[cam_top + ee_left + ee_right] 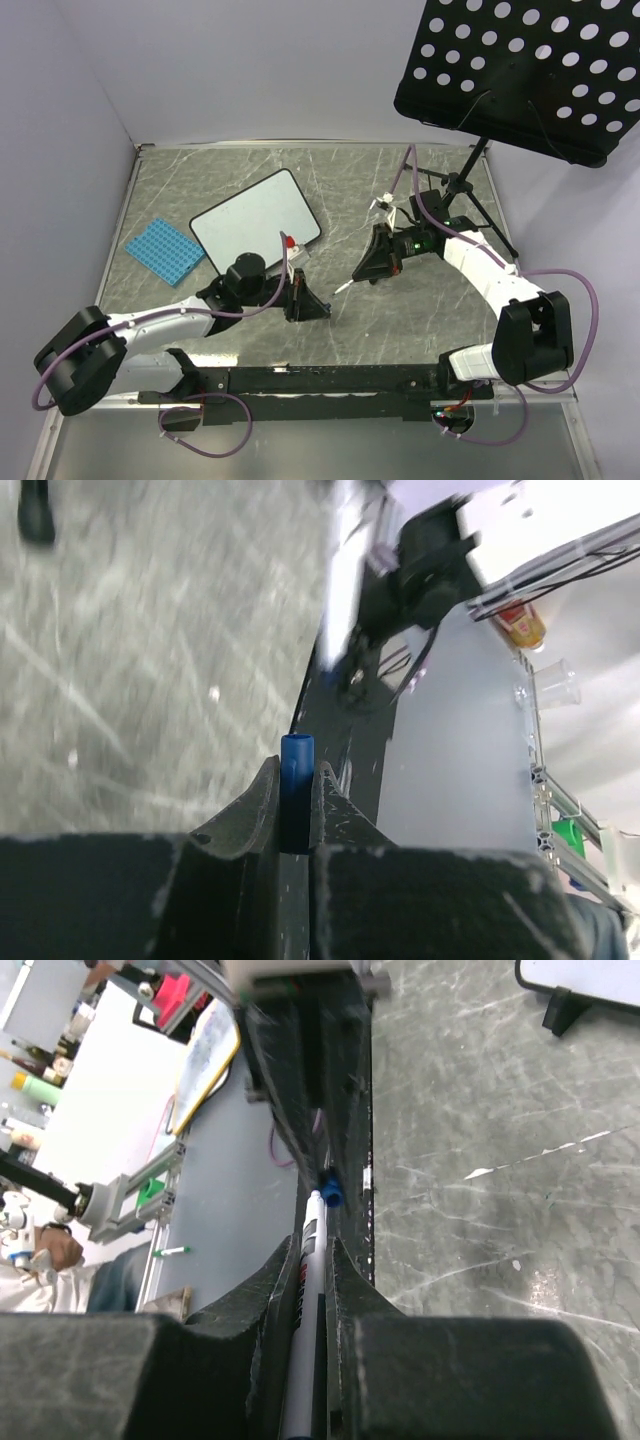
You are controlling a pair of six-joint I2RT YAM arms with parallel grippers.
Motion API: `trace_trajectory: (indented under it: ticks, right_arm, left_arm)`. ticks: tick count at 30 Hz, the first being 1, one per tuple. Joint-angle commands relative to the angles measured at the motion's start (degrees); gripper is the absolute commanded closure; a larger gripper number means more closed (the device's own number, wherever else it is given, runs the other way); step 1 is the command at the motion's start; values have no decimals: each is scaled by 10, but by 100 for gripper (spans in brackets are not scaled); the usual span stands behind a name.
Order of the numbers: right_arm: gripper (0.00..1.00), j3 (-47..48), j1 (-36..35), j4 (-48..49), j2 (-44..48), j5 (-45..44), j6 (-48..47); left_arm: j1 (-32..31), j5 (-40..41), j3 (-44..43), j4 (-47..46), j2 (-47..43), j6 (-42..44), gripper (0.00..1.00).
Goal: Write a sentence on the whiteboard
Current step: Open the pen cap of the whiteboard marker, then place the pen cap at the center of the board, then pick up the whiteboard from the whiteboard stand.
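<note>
The whiteboard (255, 222) lies flat at the left middle of the table, its surface blank, with no sentence on it. Its corner and a black foot show at the top right of the right wrist view (580, 982). My left gripper (312, 303) is just below the board's near right corner, shut on a small blue marker cap (296, 780). My right gripper (372, 266) is to the right of it, shut on a white-grey marker (312, 1260) whose tip (343, 287) points towards the left gripper. The blue cap (330, 1193) is a few centimetres from the marker's tip.
A blue studded plate (164, 250) lies left of the whiteboard. A black perforated music-stand tray (520, 70) hangs over the back right, its pole (470, 180) and feet standing behind the right arm. The table's near edge and rail (330, 380) run just in front of both grippers.
</note>
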State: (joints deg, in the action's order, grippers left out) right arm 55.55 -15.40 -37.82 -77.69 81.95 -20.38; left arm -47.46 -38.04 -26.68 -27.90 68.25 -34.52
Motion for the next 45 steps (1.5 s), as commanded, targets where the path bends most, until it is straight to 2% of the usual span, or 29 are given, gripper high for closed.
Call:
trace_trajectory:
  ticks: [1, 3, 6, 7, 10, 14, 15, 17, 20, 25, 28, 32, 35, 36, 38, 39, 42, 45]
  right_arm:
    - [100, 0, 12, 0, 17, 33, -2]
    - [100, 3, 13, -7, 17, 17, -11]
    - [100, -4, 12, 9, 21, -14, 0]
    - [100, -7, 13, 21, 28, -26, 22]
    - [100, -25, 12, 63, 42, -54, 50]
    - [100, -29, 12, 69, 43, -73, 49]
    - [100, -26, 12, 58, 40, -75, 45]
    - [100, -23, 13, 54, 38, -79, 37]
    - [100, -26, 13, 62, 39, -90, 41]
    - [100, -26, 13, 64, 40, -97, 43]
    - [100, -26, 13, 66, 39, -96, 45]
    - [100, -26, 12, 64, 38, -100, 45]
    - [100, -28, 12, 71, 43, -112, 45]
    - [100, -29, 12, 73, 46, -114, 46]
    - [100, -33, 12, 78, 49, -122, 49]
    - [100, -34, 10, 84, 51, -126, 50]
    - [100, -40, 7, 101, 61, -146, 56]
    - [100, -47, -9, 115, 65, -188, 55]
  left_arm:
    - [-6, 22, 25, -4, -7, -22, 99]
    - [-6, 42, 40, 8, -30, -28, 99]
    - [-7, 138, 61, 34, -58, -52, 99]
    - [-6, 199, 66, 43, -60, -61, 99]
    - [-6, 273, 83, 45, -44, -82, 99]
    - [-6, 305, 87, -8, 6, -86, 97]
    - [-6, 311, 85, -13, 12, -85, 92]
    - [-6, 326, 77, -15, 29, -84, 89]
    - [-6, 336, 69, -15, 43, -82, 79]
    - [-6, 358, 72, 2, 36, -85, 58]
    - [-5, 369, 73, 18, 24, -87, 51]
    - [-5, 372, 65, 45, -3, -84, 50]
    - [-2, 379, 34, 108, -50, -65, 40]
    - [1, 386, 25, 123, -65, -59, 29]
    - [12, 420, -2, 174, -108, -38, 18]
    - [18, 423, -12, 191, -119, -31, 8]
    - [53, 422, -57, 259, -151, 3, 1]
    - [91, 436, -145, 339, -169, 59, 3]
